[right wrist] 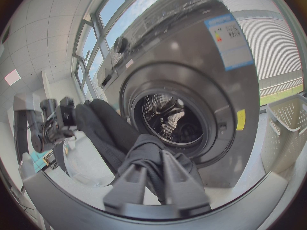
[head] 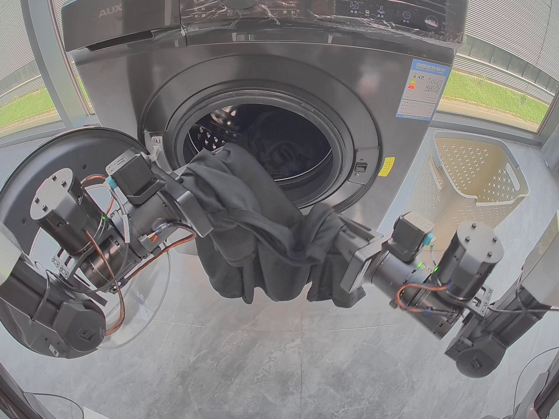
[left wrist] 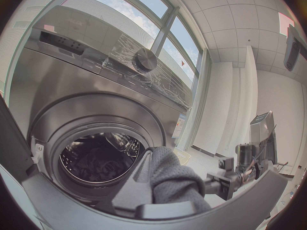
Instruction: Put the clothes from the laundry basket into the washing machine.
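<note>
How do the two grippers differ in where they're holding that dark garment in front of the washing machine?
The left gripper holds its end of the dark garment higher, at the lip of the drum opening; the right gripper holds its end lower, below and right of that opening. The left is shut and the right is opening on the same garment, which sags between them.

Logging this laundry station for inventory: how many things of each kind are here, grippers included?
Washing machine: 1
Laundry basket: 1
Dark garment held by both grippers: 1
Grippers: 2 (left gripper, right gripper)
Total: 5
Dark laundry in the drum: too heaped to count, left out.
</note>
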Controlling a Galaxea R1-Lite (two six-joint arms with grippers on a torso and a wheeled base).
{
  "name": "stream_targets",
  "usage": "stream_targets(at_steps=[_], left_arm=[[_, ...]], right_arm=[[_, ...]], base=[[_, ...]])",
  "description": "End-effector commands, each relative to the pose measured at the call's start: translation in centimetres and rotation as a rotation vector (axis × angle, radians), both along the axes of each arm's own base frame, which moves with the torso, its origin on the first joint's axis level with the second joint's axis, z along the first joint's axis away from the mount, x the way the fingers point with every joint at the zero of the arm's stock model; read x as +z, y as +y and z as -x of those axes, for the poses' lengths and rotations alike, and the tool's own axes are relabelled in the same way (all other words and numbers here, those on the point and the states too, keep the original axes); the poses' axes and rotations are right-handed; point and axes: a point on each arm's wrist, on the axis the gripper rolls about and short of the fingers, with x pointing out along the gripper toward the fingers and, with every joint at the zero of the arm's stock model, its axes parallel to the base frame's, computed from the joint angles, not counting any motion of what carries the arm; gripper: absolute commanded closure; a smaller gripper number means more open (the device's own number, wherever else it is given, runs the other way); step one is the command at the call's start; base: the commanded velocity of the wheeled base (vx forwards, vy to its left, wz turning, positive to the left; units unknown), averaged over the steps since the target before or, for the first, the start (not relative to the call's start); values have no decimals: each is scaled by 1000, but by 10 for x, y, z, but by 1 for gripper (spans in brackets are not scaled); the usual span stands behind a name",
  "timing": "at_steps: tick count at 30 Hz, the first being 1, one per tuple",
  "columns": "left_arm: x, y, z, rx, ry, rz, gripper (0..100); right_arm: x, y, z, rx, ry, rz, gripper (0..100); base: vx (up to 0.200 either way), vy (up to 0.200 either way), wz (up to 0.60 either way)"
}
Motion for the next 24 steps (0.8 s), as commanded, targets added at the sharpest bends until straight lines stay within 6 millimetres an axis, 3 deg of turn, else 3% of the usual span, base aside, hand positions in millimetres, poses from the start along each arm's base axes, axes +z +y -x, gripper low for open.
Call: stream_targets(at_steps=[1,4,9,18,24], left_arm=[[-5,-14,-11,-24,6,-2,100],[-6,-14,-11,-19,8,-2,100],[-2,-12,-9,4,-3,14,100],[3,-13,-10,4,-16,24,100],[5,-12,-5,-3,-22,26,100]], right_arm=[[-45,10,10,45,127,124,0],[-75,5,17,48,230,219,0],[-97,3,21,46,292,281,0],[-113,3,24,49,338,321,0],[-93,21,2,40,238,221,0]], base=[[0,0,0],[0,0,0],[0,0,0],[0,0,0],[0,0,0]])
